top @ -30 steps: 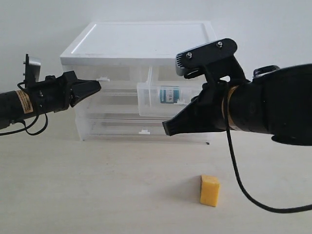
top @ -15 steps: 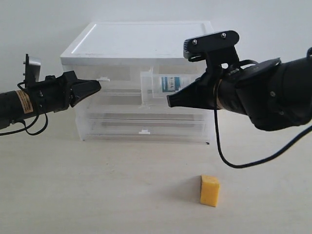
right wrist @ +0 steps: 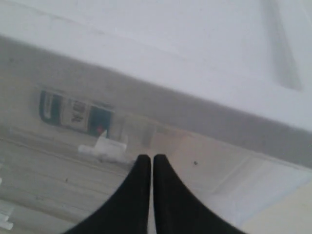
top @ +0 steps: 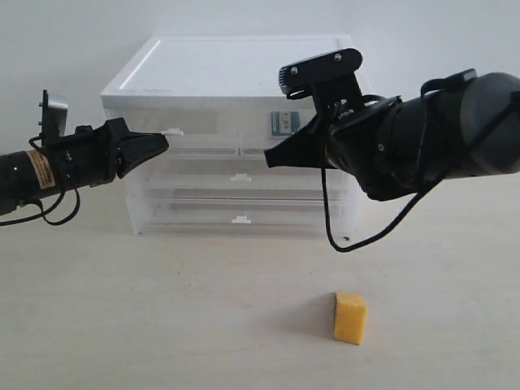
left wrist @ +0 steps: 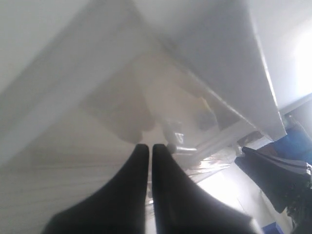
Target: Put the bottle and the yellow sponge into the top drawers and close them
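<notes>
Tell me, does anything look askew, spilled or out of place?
Nothing stands out. The bottle lies inside the right top drawer, which looks shut; the sponge sits on the table, not yet stowed.

The top drawers (top: 203,132) seem shut, bottle (top: 284,122) inside the right one; yellow sponge (top: 349,318) stands before them.

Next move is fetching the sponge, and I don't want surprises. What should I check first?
1. The bottle is inside the right top drawer: ok.
2. That drawer is pushed in flush: ok, as far as it shows.
3. The left top drawer is open for the sponge: not ok, it is shut.
4. The sponge lies free on the table: ok.
5. The right gripper is empty: ok, shut on nothing.
6. The left gripper touches the left drawer's handle: cannot tell.
</notes>
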You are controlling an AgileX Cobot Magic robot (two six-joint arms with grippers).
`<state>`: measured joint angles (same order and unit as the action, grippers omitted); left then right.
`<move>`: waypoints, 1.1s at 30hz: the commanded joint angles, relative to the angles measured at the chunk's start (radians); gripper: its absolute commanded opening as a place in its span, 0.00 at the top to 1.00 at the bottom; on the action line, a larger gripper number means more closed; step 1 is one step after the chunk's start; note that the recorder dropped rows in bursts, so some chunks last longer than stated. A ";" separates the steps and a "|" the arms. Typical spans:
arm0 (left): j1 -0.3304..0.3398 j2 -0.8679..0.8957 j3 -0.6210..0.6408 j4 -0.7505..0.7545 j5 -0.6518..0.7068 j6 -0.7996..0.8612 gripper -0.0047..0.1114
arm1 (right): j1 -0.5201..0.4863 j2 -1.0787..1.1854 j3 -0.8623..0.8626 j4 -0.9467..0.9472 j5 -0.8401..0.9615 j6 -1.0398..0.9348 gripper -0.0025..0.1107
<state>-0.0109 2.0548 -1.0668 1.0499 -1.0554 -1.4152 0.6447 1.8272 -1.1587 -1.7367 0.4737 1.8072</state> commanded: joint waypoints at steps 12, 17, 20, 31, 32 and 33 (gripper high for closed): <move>0.010 -0.003 -0.016 -0.077 0.003 -0.005 0.93 | -0.108 -0.001 -0.062 -0.004 -0.144 -0.020 0.98; 0.010 -0.003 -0.016 -0.089 0.003 -0.007 0.93 | -0.153 -0.001 -0.062 -0.004 -0.244 0.041 0.98; 0.010 -0.003 -0.016 -0.089 -0.017 -0.033 0.93 | -0.162 -0.001 -0.062 -0.002 -0.296 0.041 0.98; 0.011 -0.003 -0.016 -0.044 -0.042 -0.123 0.49 | -0.162 -0.001 -0.062 -0.002 -0.353 0.041 0.98; 0.010 -0.003 -0.016 -0.039 -0.033 -0.137 0.45 | -0.162 -0.001 -0.062 -0.002 -0.355 0.041 0.98; 0.010 -0.003 -0.016 -0.036 -0.025 -0.151 0.43 | -0.162 -0.001 -0.062 -0.002 -0.355 0.041 0.98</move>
<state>-0.0073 2.0548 -1.0742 1.0601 -1.1387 -1.5403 0.4900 1.8058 -1.2091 -1.7270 0.1431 1.8428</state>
